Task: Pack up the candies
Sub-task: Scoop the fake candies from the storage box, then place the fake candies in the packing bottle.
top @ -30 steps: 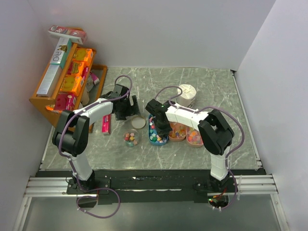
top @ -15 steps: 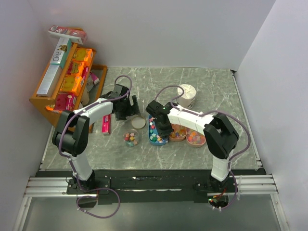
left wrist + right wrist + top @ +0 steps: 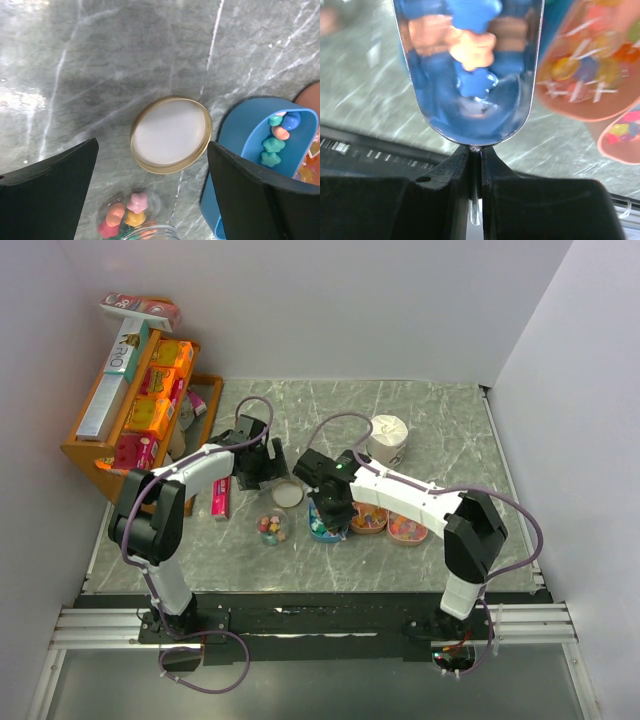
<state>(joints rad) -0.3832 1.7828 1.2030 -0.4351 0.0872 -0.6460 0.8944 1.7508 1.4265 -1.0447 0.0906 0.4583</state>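
right gripper (image 3: 475, 160) clamped on a metal scoop (image 3: 470, 110) of candies (image 3: 472, 50), left gripper (image 3: 152, 170) wide open over the jar lid (image 3: 171, 134)

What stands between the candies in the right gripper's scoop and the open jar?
Nothing visible does. The right gripper holds the scoop of candies over the blue tray; the jar stands open to its left. The lid lies apart on the table, under the open left gripper.

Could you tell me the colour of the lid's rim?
Gold; the lid shows best from the left wrist.
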